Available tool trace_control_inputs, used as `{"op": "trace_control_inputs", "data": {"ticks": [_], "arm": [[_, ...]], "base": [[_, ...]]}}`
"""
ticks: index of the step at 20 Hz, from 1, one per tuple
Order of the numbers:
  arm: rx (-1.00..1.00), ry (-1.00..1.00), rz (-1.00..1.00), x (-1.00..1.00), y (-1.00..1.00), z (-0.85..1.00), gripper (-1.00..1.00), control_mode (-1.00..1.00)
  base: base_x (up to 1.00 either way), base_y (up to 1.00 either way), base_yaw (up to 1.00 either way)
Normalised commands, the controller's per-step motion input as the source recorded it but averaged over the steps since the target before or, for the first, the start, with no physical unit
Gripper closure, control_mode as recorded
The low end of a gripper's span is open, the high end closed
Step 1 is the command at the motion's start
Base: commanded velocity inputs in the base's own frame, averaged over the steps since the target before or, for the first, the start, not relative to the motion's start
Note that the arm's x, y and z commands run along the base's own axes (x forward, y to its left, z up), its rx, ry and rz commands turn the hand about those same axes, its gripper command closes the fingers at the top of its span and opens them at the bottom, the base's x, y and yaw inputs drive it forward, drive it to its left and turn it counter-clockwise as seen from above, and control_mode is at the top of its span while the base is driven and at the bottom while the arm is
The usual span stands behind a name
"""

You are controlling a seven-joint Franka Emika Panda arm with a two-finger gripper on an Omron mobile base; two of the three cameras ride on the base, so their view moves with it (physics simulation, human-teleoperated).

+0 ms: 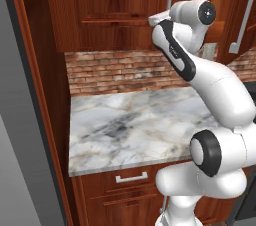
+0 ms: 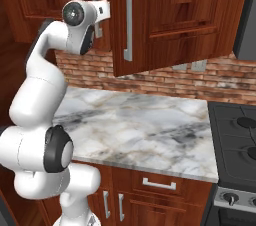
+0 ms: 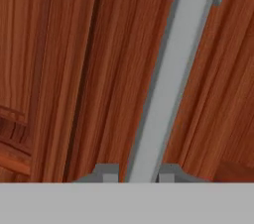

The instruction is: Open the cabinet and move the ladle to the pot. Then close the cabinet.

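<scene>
Straddling the long silver bar handle (image 3: 163, 94) of the reddish-brown wall cabinet (image 2: 170, 15), gripper (image 3: 139, 173) stood narrow, grip unclear | marble counter (image 1: 135, 125) lay below | brick backsplash (image 1: 120, 72) behind.

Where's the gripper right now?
The gripper is up at the cabinet, its fingertips either side of a door's silver bar handle; in the right base view the hand sits at the left door's handle.

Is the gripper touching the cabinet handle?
Not clearly touching. In the hand view the silver handle runs down between the two fingertips of the gripper, which sit close to its sides with a thin gap at the left.
</scene>
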Motion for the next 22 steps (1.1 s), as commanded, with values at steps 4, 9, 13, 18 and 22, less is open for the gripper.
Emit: {"op": "trace_control_inputs", "data": {"ticks": [4,9,13,18,22], "arm": [[0.0,-0.14,0.0,-0.48,0.26,0.0,1.0,-1.0],[0.0,-0.08,-0.06,-0.41,0.61,0.0,1.0,-1.0],[0.0,-0.01,-0.15,-0.26,0.91,0.0,1.0,-1.0],[0.0,0.01,-0.18,-0.12,0.87,0.02,1.0,-1.0],[-0.01,0.05,-0.18,-0.21,0.8,0.12,1.0,-1.0]], "base": [[0.0,0.0,0.0],[0.0,0.0,0.0],[0.0,0.0,0.0],[0.0,0.0,0.0],[0.0,0.0,0.0]]}}
